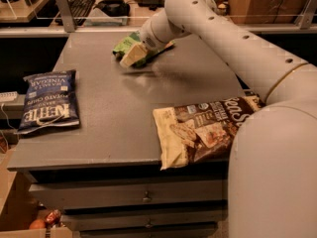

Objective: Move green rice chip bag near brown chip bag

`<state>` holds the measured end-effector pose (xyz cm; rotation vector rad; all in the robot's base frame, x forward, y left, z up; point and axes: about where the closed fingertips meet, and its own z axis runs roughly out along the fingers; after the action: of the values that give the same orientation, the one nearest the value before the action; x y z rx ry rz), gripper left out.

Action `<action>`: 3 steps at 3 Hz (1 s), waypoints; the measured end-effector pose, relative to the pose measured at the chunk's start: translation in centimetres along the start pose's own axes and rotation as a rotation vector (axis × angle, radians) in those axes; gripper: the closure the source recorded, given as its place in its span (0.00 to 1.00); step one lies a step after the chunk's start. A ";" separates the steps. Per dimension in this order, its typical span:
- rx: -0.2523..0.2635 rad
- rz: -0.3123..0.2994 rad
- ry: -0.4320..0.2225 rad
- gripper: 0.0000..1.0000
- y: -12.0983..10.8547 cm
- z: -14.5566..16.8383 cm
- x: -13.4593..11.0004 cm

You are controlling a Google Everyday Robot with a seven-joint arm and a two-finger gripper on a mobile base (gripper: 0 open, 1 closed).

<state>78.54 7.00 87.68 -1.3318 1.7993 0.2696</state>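
Observation:
The green rice chip bag (pixel 128 43) lies at the far middle of the grey table top (pixel 124 113), partly hidden by my gripper. My gripper (pixel 133 55) reaches down onto the bag from the right, its cream fingers over the bag's near side. The brown chip bag (pixel 203 128) lies flat at the near right of the table, its right end hidden behind my arm. The two bags are far apart.
A dark blue Kettle chip bag (pixel 49 100) lies at the left edge of the table. My white arm (pixel 257 83) crosses the right side and fills the near right corner. Behind the table is a shelf with a keyboard (pixel 79 4). Drawers (pixel 143 197) sit below the table front.

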 end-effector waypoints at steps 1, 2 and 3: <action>0.006 0.050 0.010 0.40 0.1 1.9 -0.2; 0.024 0.059 0.030 0.63 0.0 2.0 0.1; 0.055 0.008 0.050 0.87 -0.2 0.0 -0.6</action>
<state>78.77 7.30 88.22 -1.3035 1.8416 0.1916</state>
